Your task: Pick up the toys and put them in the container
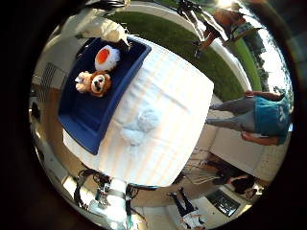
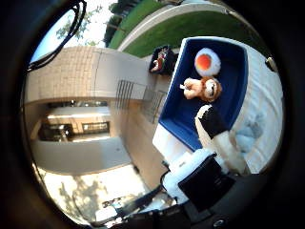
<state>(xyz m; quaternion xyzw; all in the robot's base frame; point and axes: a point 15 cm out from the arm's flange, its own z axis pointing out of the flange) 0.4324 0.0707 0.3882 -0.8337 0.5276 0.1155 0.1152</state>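
- In the little-finger-side view, a table draped in a white, faintly striped cloth (image 1: pixel 177 91) fills the middle of the frame, seen from well above.
- A deep blue rectangular container (image 1: pixel 84 122) sits at the cloth's left edge.
- Two toys already lie inside it, toward the upper left: a brown plush lion with a cream body (image 1: pixel 96 83) and, just beside it, a round white plush with an orange centre (image 1: pixel 107 57).
- A pale blue-white soft plush toy (image 1: pixel 141 125) lies alone on the cloth near frame centre, just beside the container but outside it.
- In the thumb-side view, the white and black hand (image 2: pixel 212 143) shows one finger reaching in from the lower right, fairly straight and holding nothing.
- Judged step: two toys are stowed and the hand is high above the table with one left to fetch.
- The next move calls for descending over the pale toy and closing the fingers round its soft body.
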